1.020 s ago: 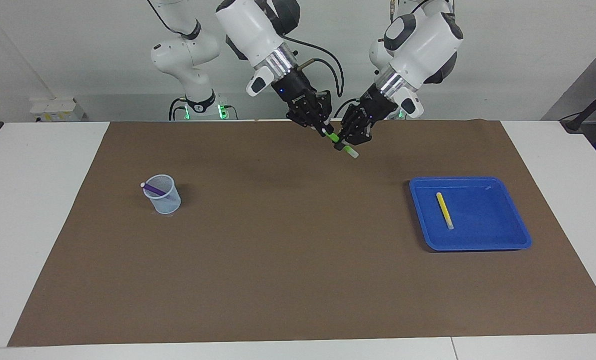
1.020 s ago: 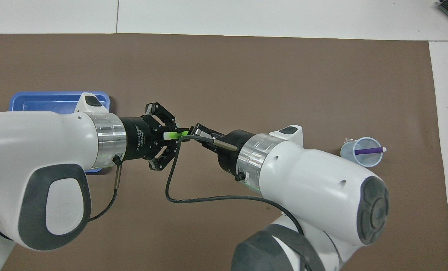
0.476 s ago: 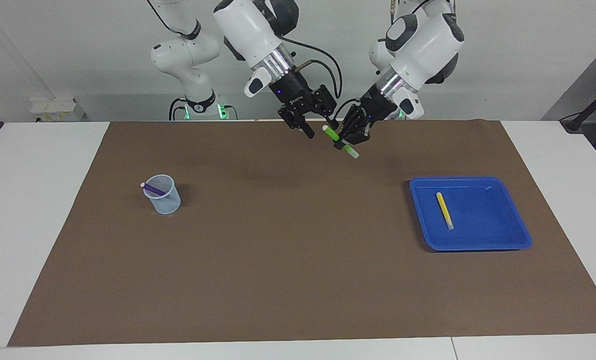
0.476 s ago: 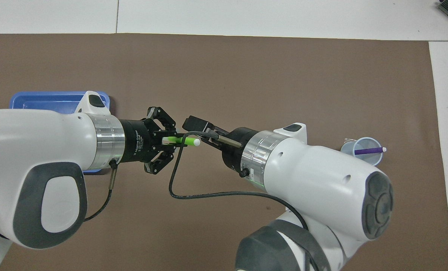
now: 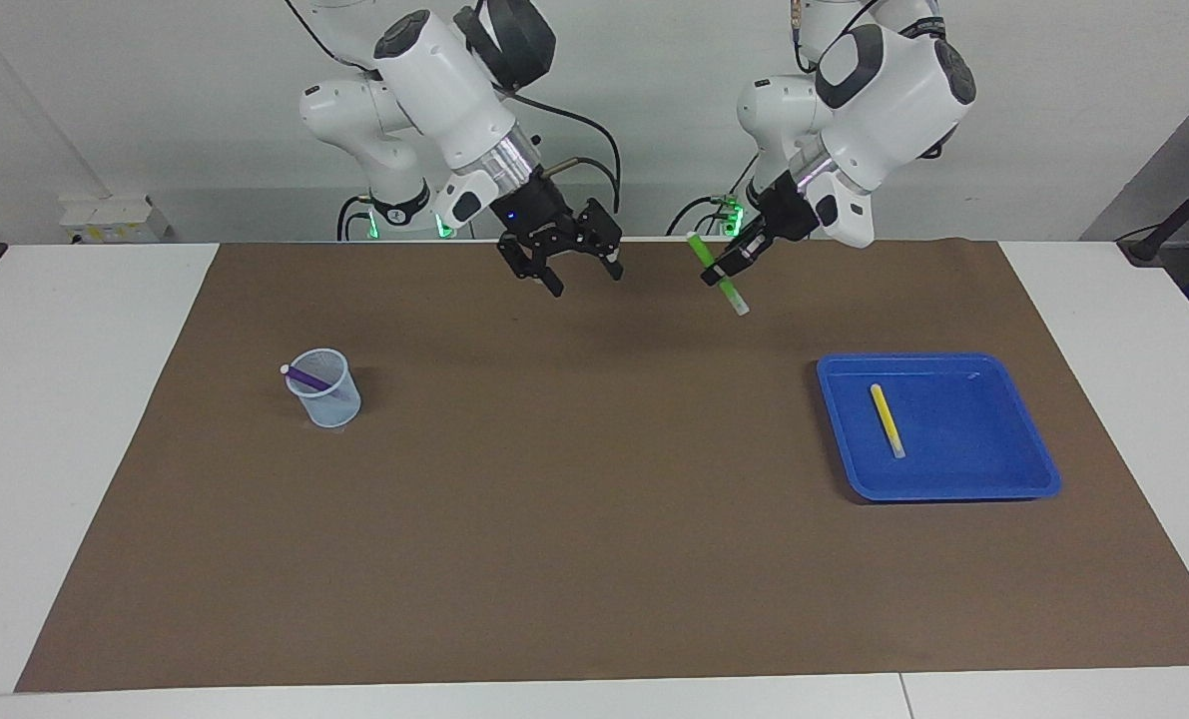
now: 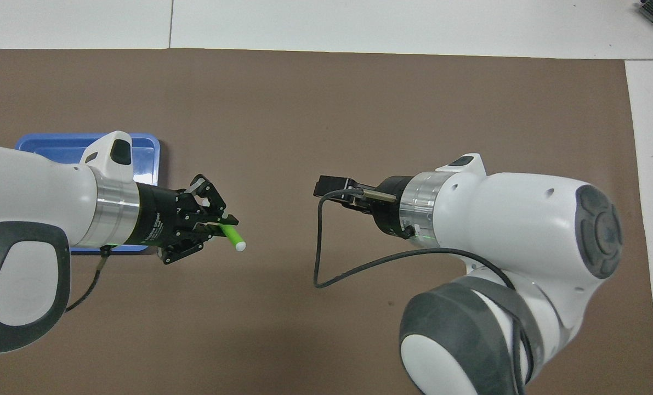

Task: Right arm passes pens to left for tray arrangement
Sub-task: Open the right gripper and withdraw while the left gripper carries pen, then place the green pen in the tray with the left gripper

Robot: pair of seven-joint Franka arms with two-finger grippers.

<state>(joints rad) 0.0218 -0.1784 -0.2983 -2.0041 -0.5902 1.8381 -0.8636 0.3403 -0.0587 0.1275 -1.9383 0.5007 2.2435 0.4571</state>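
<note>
Left gripper (image 5: 731, 268) jaws pinching green pen (image 5: 717, 274) mid-barrel, tilted, above mat, short of blue tray (image 5: 1015, 479). Right gripper (image 5: 566, 268) jaws spread, empty. Risk: pen pivots in the pinch, lands across tray rim or on yellow pen (image 5: 887, 420).

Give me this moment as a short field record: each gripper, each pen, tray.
left gripper: shut on green pen, raised over the mat
right gripper: open, empty, raised over the mat
yellow pen: lying in blue tray
purple pen: leaning in clear cup
handover: green pen with left arm only
</note>
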